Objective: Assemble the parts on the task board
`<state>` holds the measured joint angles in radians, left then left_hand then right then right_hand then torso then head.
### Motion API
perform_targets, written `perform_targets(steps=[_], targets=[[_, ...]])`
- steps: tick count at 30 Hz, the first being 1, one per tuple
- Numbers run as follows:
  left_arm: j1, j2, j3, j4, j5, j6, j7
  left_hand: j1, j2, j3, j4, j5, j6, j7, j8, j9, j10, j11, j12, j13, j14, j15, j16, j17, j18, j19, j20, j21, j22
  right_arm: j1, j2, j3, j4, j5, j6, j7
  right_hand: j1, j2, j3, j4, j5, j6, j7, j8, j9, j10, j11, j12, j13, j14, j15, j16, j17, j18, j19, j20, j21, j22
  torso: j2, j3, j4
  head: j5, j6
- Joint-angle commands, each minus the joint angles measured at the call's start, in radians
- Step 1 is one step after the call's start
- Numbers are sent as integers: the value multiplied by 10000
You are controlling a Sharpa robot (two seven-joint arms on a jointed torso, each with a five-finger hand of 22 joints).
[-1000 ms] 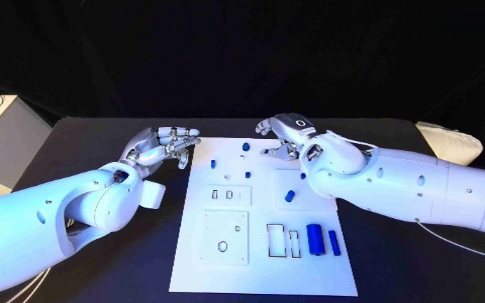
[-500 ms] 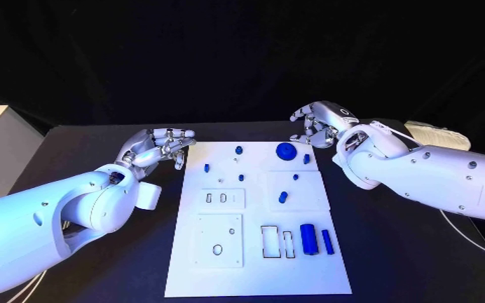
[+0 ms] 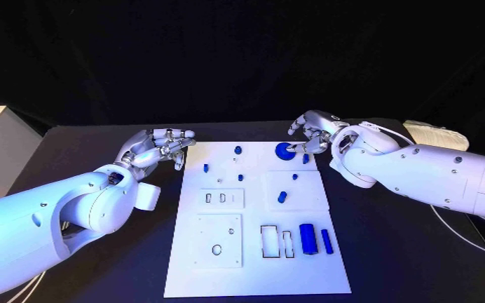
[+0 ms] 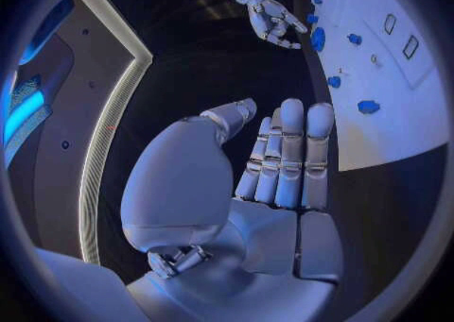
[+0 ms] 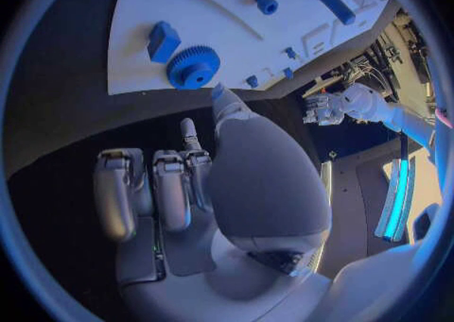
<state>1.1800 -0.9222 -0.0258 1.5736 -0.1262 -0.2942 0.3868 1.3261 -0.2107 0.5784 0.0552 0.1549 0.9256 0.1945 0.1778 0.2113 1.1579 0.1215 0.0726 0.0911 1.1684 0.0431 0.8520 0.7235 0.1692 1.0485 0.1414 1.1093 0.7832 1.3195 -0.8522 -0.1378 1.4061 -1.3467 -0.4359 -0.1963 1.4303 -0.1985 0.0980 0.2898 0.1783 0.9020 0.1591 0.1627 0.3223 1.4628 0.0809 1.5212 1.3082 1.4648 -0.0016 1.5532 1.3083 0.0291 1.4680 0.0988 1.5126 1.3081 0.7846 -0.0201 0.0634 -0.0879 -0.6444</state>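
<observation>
The white rectangular task board [image 3: 258, 247] lies flat in the middle of the black table [image 3: 404, 247], and small blue parts are spread over it. At its far right corner lies a round blue toothed gear [image 3: 286, 151], and just beside this gear is a small blue block [image 5: 163, 40]. Nearer to the robot, at the right side of the board, a thick blue cylinder [image 3: 308, 238] and a thinner blue bar [image 3: 326, 240] lie next to two empty rectangular slots. The right hand [image 3: 313, 133] hangs at the far right corner of the board, with the fingers curled downward close to the gear; in the right wrist view nothing is between the fingers, so I judge that it holds nothing, but I cannot tell whether a fingertip touches the gear. The left hand [image 3: 157, 145] stays off the board at its left edge, the fingers loosely bent and apart, and it holds nothing. The risk that I see is at the gear: it is flat and thin, so fingers coming from above may push it sideways instead of lifting it, and it could slide against the small block or go over the edge of the board, which is very near. A grip on the teeth only may also let it tilt and fall.
</observation>
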Motion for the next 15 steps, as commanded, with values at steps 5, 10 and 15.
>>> perform_targets(steps=[5, 10, 15], targets=[[9, -17, 9, 56, -11, 222, 136, 27, 60, 83, -6, -15, -78, -13, 39, 12, -60, 20, 30, 12, -78, 16, 13, -11, -79, -52, 5, -33, 11, -64, 133, 0, -24, -268, 797, -667, -77, 81, -63, -4, 75, 154, 20, 159, 42, 715, -17, 216, 2216, 984, 56, 78, 2291, -174, 828, 59, 180, 2168, 52, -10, 34, -70, -16], [9, -34, 9, 85, -13, 206, 121, 27, 60, 83, -6, -15, -78, -13, 39, 12, -60, 20, 30, 12, -78, 16, 13, -11, -79, -52, 5, -33, 11, -92, 217, -1, -50, -364, 832, -833, -73, 94, -49, -9, 90, 220, 0, 217, 67, 886, -34, 349, 2410, 998, 43, 96, 2351, -199, 870, 52, 267, 2267, 62, -9, 58, -100, -51], [10, -51, 9, 105, -18, 201, 110, 34, 65, 89, -11, -15, -84, -6, 38, 13, -65, 24, 30, 13, -79, 17, 15, -14, -81, -48, 5, -22, 25, -103, 267, -1, -75, -456, 811, -923, -60, 107, -34, -12, 97, 237, -6, 233, 74, 902, -40, 362, 2428, 998, 39, 97, 2354, -198, 869, 49, 266, 2266, 72, -9, 74, -94, -85]])
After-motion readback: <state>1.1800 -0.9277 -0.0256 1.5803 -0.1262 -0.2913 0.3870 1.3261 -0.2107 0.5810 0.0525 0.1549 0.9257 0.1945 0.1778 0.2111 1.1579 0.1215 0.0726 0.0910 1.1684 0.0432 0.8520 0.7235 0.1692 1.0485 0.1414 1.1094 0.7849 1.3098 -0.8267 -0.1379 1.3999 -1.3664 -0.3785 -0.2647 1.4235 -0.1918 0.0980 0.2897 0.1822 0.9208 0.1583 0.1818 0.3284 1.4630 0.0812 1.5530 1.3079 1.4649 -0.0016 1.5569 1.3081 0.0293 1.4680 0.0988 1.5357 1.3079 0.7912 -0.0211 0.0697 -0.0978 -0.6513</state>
